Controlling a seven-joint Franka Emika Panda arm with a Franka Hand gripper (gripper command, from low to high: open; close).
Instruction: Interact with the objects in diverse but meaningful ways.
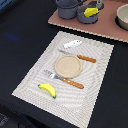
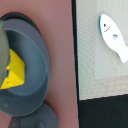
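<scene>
While you are hovering over the grey-blue pot (image 2: 27, 65) holding the cheese wedge (image 2: 15, 72), keep centring above it; jaws unseen, but open.

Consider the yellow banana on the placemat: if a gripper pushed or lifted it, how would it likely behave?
The banana lies flat on its curved side, so a push would probably pivot or slide it rather than roll it. It looks like a smooth, one-piece toy, likely stiff and light. Its glossy curve might slip between the gripper's fingers unless grasped mid-body. The woven placemat may add some friction.
</scene>
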